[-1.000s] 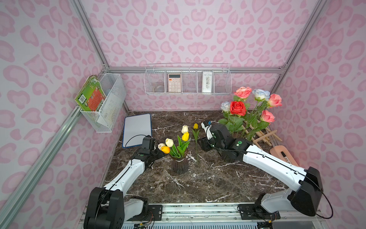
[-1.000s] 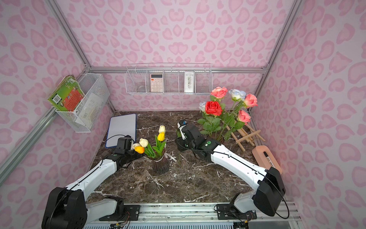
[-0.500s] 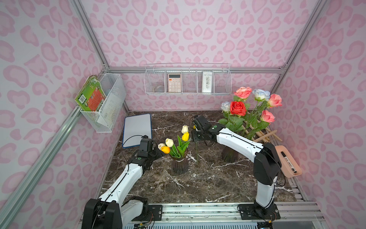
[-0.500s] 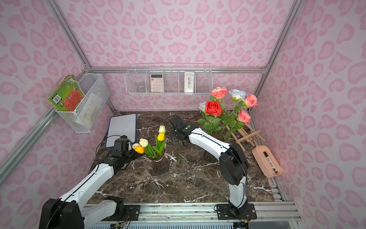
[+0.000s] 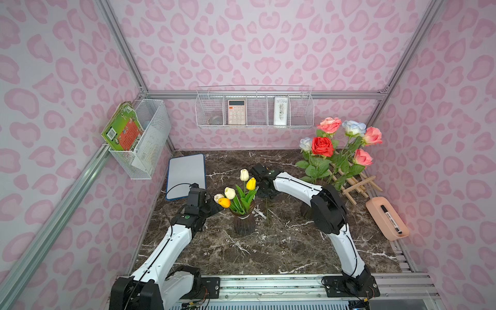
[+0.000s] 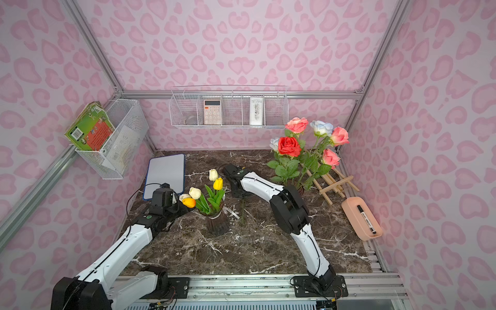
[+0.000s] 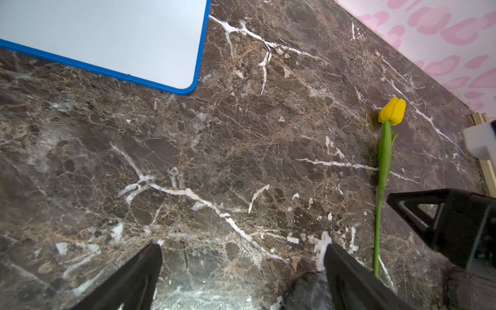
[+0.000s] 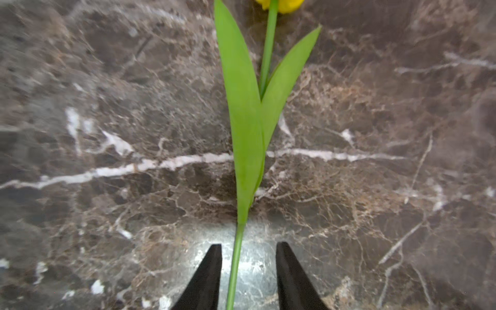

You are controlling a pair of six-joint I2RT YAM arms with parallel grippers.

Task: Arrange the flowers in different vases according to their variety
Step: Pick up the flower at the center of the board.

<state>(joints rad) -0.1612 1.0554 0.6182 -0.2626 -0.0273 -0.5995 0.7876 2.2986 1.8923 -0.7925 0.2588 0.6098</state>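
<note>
Beside the tulip vase (image 5: 243, 224) one yellow tulip (image 7: 384, 161) lies unplaced; right gripper (image 8: 248, 244) straddles its stem without pinching, left gripper (image 7: 242, 245) spread.

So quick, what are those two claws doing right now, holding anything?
Left gripper: wide open, empty.
Right gripper: open, jaws straddling the stem of the yellow tulip, not gripping yet.

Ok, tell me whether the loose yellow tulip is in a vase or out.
Out. The yellow tulip lies flat on the marble table, apart from the tulip vase, its stem between the open jaws of the right gripper.
</note>
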